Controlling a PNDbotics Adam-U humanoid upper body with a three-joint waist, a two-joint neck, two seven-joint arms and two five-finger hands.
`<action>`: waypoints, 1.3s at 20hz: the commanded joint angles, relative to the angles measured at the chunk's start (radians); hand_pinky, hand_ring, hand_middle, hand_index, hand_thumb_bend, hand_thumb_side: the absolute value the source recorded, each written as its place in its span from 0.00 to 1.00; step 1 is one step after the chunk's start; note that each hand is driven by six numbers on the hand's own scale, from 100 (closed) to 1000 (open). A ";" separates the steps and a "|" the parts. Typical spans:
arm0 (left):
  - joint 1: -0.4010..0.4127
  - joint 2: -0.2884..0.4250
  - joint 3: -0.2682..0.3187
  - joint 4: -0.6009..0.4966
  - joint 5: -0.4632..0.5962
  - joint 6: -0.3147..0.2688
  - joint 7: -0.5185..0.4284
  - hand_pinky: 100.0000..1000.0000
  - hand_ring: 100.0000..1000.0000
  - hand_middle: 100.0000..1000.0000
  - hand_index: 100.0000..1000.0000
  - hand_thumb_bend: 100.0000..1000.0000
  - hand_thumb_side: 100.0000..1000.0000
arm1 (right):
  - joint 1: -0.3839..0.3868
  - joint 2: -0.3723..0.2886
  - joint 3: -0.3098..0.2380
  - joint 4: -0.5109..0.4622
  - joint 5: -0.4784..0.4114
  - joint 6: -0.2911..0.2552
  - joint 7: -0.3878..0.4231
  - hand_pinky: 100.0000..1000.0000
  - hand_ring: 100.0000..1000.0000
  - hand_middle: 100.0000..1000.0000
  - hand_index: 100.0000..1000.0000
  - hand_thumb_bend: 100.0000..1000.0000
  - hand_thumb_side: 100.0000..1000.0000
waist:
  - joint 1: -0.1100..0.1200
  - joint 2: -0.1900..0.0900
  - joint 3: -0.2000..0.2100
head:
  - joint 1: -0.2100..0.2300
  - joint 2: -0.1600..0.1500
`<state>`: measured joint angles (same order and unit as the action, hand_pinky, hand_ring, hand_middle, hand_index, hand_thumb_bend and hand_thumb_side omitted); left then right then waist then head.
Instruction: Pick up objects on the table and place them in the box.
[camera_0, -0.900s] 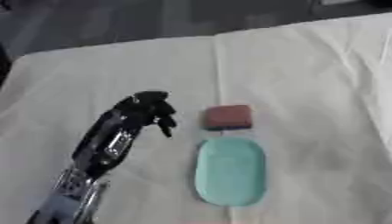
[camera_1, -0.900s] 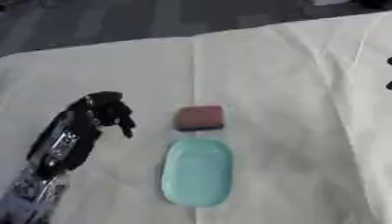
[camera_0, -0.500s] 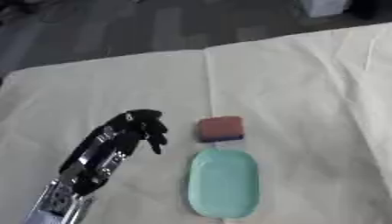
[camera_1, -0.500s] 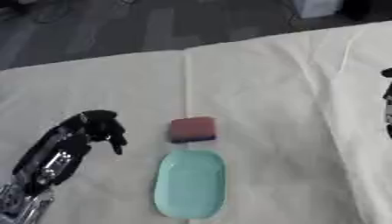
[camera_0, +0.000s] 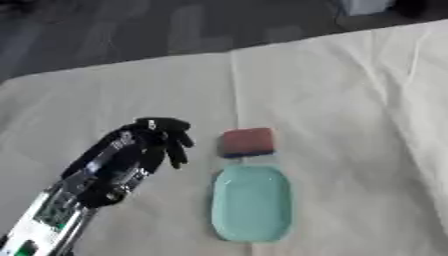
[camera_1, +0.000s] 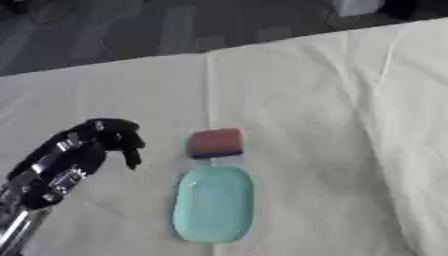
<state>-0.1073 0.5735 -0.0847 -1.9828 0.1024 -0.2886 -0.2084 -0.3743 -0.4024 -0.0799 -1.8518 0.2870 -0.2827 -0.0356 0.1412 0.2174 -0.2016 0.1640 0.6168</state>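
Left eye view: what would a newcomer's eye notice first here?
First the black left robot hand, fingers curled and holding nothing, above the cream tablecloth at centre left. Just to its right lies a small reddish block, and below that block a rounded square turquoise dish.

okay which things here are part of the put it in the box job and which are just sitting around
Part of the job:
- small reddish-brown block with a dark lower edge
- rounded square teal dish
- robot's left hand, fingers curled, holding nothing

Just there:
- cream cloth covering the table
- dark floor beyond it

No box is in view.
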 joint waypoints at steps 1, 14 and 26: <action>-0.033 0.084 0.000 -0.017 -0.083 0.028 0.081 0.35 0.48 0.56 0.80 0.00 0.59 | 0.002 0.001 -0.006 -0.025 -0.015 0.002 0.005 0.33 0.57 0.84 0.84 0.00 0.40 | -0.011 -0.014 -0.001 | 0.027 0.020; -0.154 0.204 -0.085 -0.017 -0.396 0.258 0.199 0.30 0.51 0.58 0.80 0.19 0.32 | 0.032 0.054 -0.017 -0.070 -0.028 0.024 0.007 0.33 0.57 0.84 0.84 0.00 0.41 | -0.012 -0.022 -0.012 | 0.023 0.069; -0.257 0.292 -0.143 -0.017 -0.540 0.322 -0.047 0.49 0.59 0.67 0.88 0.43 0.24 | 0.048 0.076 -0.017 -0.093 -0.031 0.035 0.011 0.33 0.56 0.84 0.84 0.00 0.41 | 0.000 -0.038 -0.018 | 0.011 0.110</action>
<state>-0.3494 0.8286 -0.2306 -1.9833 -0.4224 0.0255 -0.2340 -0.3227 -0.3238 -0.0926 -1.9213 0.2573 -0.2500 -0.0229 0.1463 0.1977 -0.2198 0.1813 0.7249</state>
